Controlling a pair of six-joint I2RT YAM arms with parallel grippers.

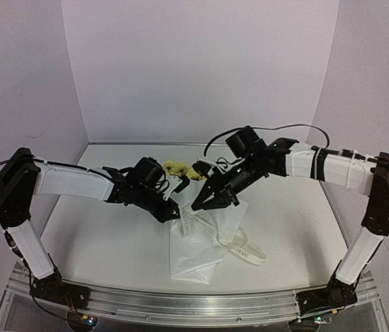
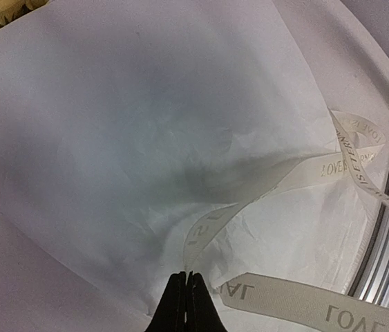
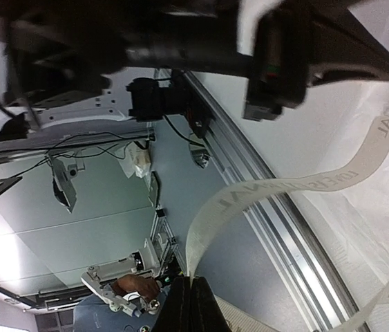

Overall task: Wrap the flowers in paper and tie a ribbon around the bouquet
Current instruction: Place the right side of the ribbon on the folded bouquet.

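Pale lilac back wall (image 1: 201, 69), side walls (image 1: 14, 83) angled in; white table (image 1: 90, 242); aluminium rail (image 1: 180, 303) along near edge.

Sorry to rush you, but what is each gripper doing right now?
The left gripper is closed, pinching the ribbon.
The right gripper is closed, pinching the ribbon as well.

paper (image 2: 111, 124): thin white tissue, matt, softly creased | ribbon (image 2: 298, 301): cream woven cloth, faint sheen, printed lettering | rail (image 2: 387, 228): ribbed bare metal, shiny | left gripper (image 2: 186, 278): black matt plastic
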